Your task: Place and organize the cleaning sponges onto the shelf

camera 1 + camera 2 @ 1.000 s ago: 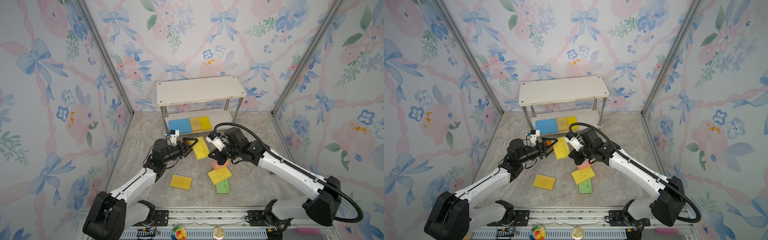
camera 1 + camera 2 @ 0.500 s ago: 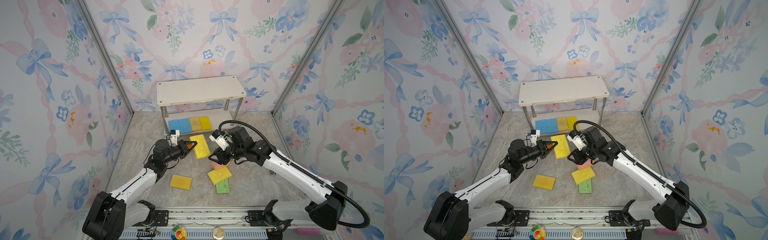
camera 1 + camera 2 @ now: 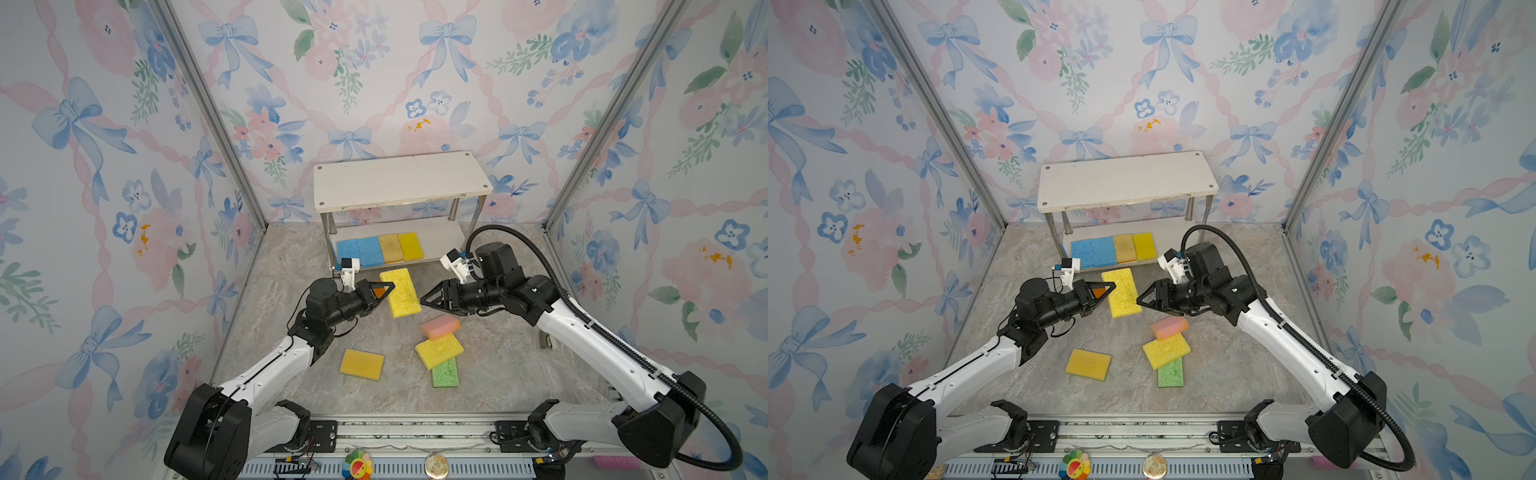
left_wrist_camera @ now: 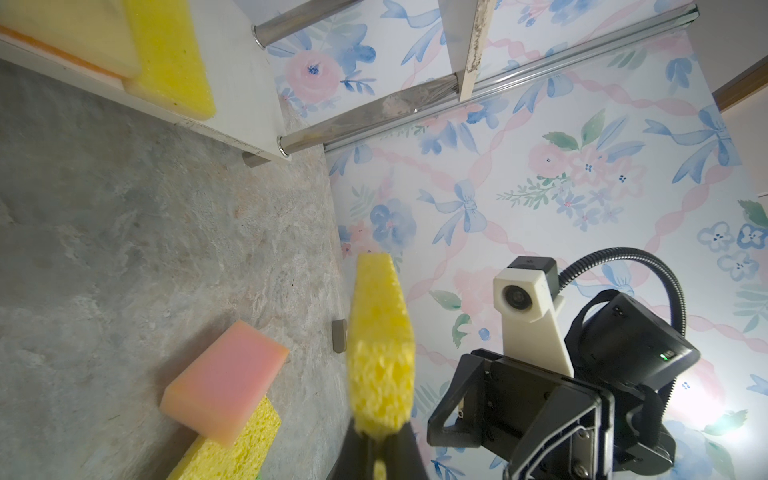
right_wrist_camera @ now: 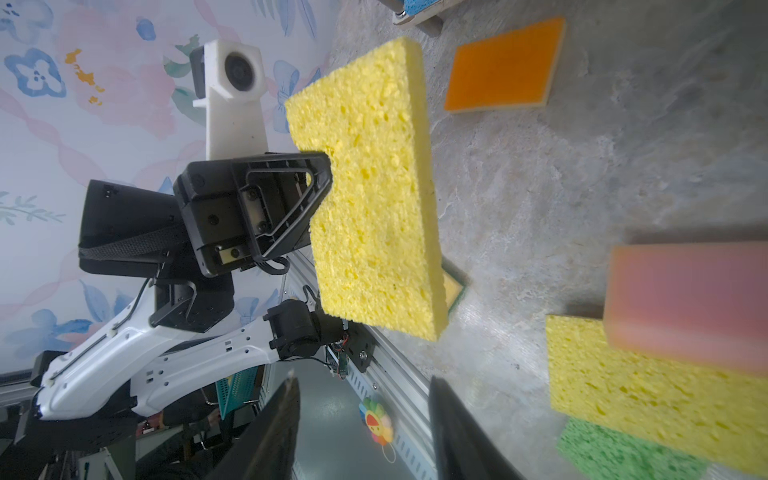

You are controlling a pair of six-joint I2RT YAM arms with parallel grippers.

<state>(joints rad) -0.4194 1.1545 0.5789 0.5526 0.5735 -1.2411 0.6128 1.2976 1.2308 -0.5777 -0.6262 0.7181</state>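
My left gripper (image 3: 388,287) (image 4: 380,436) is shut on one long edge of a yellow sponge (image 3: 401,293) (image 5: 374,187), held off the floor in front of the shelf (image 3: 399,178). My right gripper (image 3: 424,300) (image 5: 361,415) stands open and empty just right of that sponge. On the shelf's lower board lie two blue sponges (image 3: 359,251), a tan one (image 3: 390,248) and a yellow one (image 3: 410,246). On the floor a pink sponge (image 3: 440,326) leans on a yellow one (image 3: 439,351) that overlaps a green one (image 3: 445,372). An orange sponge (image 5: 503,66) lies below my left gripper.
A yellow-orange sponge (image 3: 361,364) lies alone on the floor near the left arm. The shelf's top board is bare. A small grey metal piece (image 3: 547,341) sits by the right wall. Floral walls with metal corner posts (image 3: 582,137) close in the floor.
The yellow sponge has passed from right to left: the left gripper closed on its edge, the right gripper let go and drew back to the right.
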